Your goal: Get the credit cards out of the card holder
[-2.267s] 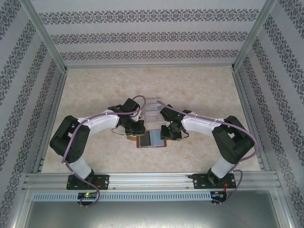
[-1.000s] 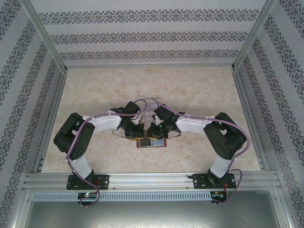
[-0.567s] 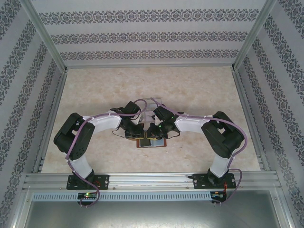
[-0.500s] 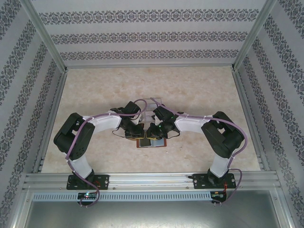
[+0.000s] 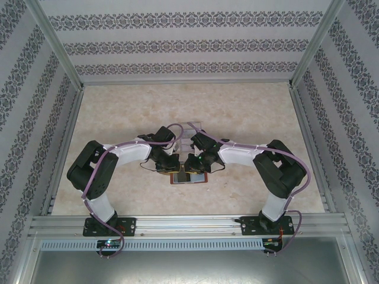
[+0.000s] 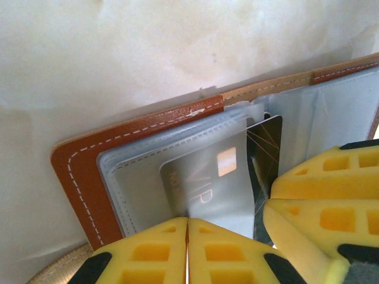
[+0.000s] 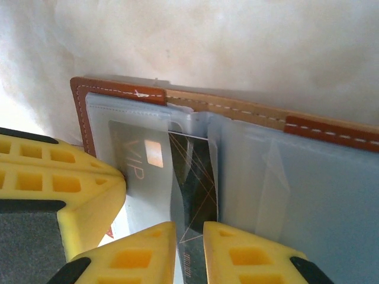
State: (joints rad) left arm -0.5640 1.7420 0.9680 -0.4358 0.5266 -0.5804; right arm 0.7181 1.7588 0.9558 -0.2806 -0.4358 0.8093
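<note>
The card holder (image 5: 189, 178) lies open on the table, reddish-brown leather (image 6: 77, 171) with pale frosted sleeves (image 7: 284, 177). A dark credit card (image 7: 190, 171) with gold lines sticks partly out of one sleeve (image 6: 266, 139). My left gripper (image 6: 188, 220) is shut, and its tips press on that sleeve over a grey "VIP" card. My right gripper (image 7: 189, 228) stands with its fingers a narrow gap apart. Its tips are on the bare end of the dark card, which shows in the gap. In the top view both grippers (image 5: 170, 170) (image 5: 192, 167) meet over the holder and hide most of it.
A clear plastic stand (image 5: 190, 131) stands just behind the two wrists. Patterned walls and aluminium rails (image 5: 177, 222) close in the table on all sides. Each wrist view also shows the other gripper's yellow fingers (image 6: 320, 195) (image 7: 71, 183) close beside its own.
The right arm has swung left, bringing its gripper onto the holder next to the left one. Over the last second both arms have barely moved.
</note>
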